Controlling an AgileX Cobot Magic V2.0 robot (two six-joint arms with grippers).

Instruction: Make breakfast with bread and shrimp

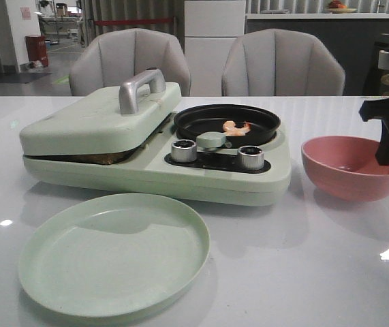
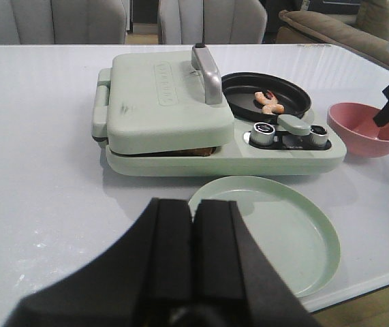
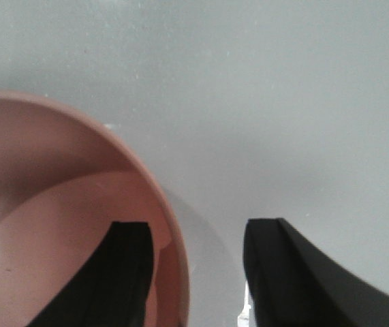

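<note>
Glossy white surface (image 1: 330, 272) with two grey chairs (image 1: 129, 61) pulled up at the far side. Sitting in the middle is a pale green breakfast maker (image 1: 153, 163), its lid (image 1: 99, 119) with the silver handle (image 1: 139, 87) down on the left half. A bit of brown crust from the bread (image 2: 191, 151) peeks out under the lid's near edge (hard to make out more than that). The black round pan (image 1: 227, 122) on the right half has the shrimp (image 1: 236, 127) lying in it, orange-pink and curled. An empty green plate (image 1: 116, 255) sits near, in front of the maker. Off to the right is a pink bowl (image 1: 351, 167).

The right tool (image 3: 194, 272) hangs over the bowl's rim, jaws wide apart, one finger inside the bowl and one outside. The left tool (image 2: 193, 259) is at the near side, pressed closed with nothing in it.
</note>
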